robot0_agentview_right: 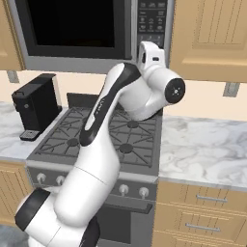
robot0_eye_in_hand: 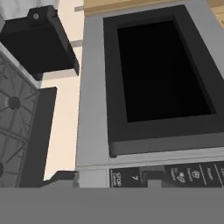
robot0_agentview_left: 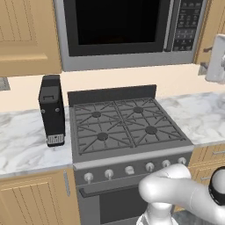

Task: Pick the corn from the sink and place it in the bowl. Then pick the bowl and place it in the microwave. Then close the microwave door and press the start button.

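The microwave [robot0_agentview_left: 132, 61] is being seen high on the wall, right above the stove [robot0_agentview_left: 125, 125]. Its door [robot0_agentview_left: 114, 22] is being shown shut, flat against the front, and the big window is being seen as black, so nothing inside can be made out. The keypad [robot0_agentview_left: 188, 24] is being shown on the right side of the door.

The arm [robot0_agentview_right: 101, 144] is being held up from the low front of the stove, bent over the burners, with its end raised to the keypad. The tool [robot0_agentview_right: 148, 48] is being pointed at the low part of the keypad, very near it. Whether a button is being touched cannot be told. The tips are being hidden by the white hand in the right base view, and in the hand view they are too dark and too close to the edge to be read. So it cannot be told if the tool is spread or pressed together, and nothing is being seen in it.

In the hand view the microwave is being shown turned on its side, with the keypad at the bottom and a button marked STOP [robot0_eye_in_hand: 117, 177] near the middle.

A black coffee maker [robot0_agentview_left: 52, 110] is being seen standing on the marble surface [robot0_agentview_left: 26, 145], just to the left of the stove. More of that surface is being shown on the right. Wood cupboards [robot0_agentview_left: 26, 35] are being seen on both sides of the microwave.
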Controlling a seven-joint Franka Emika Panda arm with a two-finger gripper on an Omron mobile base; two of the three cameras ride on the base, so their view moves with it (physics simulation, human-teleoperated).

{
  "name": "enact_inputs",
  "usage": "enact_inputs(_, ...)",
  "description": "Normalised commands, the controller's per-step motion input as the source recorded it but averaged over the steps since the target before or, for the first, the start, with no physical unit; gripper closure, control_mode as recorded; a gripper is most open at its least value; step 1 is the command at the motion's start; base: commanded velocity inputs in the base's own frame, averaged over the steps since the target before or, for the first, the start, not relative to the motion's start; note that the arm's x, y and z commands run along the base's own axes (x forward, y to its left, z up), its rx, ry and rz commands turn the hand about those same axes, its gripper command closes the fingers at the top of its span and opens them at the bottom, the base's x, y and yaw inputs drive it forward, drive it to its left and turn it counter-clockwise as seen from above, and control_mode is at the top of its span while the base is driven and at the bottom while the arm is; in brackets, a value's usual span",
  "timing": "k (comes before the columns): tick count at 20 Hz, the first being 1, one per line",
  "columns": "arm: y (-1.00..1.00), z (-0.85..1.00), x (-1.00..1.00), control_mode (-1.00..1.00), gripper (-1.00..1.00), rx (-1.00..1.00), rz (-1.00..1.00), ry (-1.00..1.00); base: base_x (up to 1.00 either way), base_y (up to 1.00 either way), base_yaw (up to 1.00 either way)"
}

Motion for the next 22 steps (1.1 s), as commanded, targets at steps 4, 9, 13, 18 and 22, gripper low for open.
enact_inputs(4, 0.0, 0.0, 0.41, -1.0, 1.0, -0.04, -0.14, -0.08, 0.0, 0.0, 0.0)
enact_inputs(9, 0.0, -0.06, 0.51, -1.0, 1.0, -0.03, -0.14, -0.03, 0.0, 0.0, 0.0)
enact_inputs(13, -0.29, -0.01, 0.39, -1.0, 1.0, 0.0, -0.05, -0.01, 0.0, 0.0, 0.0)
enact_inputs(18, -0.3, -0.01, 0.32, -1.0, 1.0, 0.0, -0.01, -0.01, 0.0, 0.0, 0.0)
enact_inputs(22, -0.05, -0.09, 0.53, -1.0, 1.0, 0.0, -0.01, 0.0, 0.0, 0.0, 0.0)
